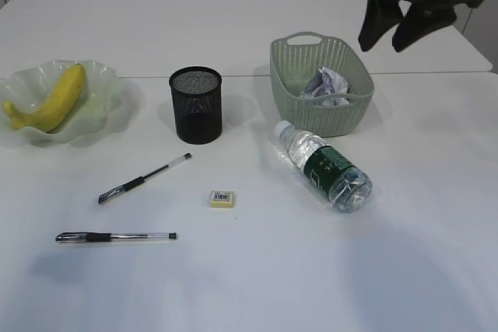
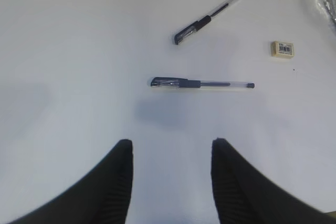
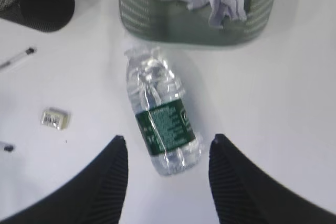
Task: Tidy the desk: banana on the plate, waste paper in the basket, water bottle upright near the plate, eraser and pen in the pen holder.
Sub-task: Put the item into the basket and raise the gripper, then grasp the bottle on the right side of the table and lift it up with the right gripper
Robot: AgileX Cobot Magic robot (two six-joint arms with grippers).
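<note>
Item: water bottle, clear plastic with a dark green label, lying on its side at right of centre just near of the basket, long axis running far-left cap to near-right base. Right gripper hovering directly above it, released and empty, jaws straddling the base end; left gripper, likewise released, hanging short of the pens well to the left.

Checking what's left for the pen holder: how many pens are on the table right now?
2. One pen lies at a slant just in front of the pen holder; the other pen lies nearer the front edge, left of the eraser. The holder's inside isn't visible, so more may be hidden.
</note>
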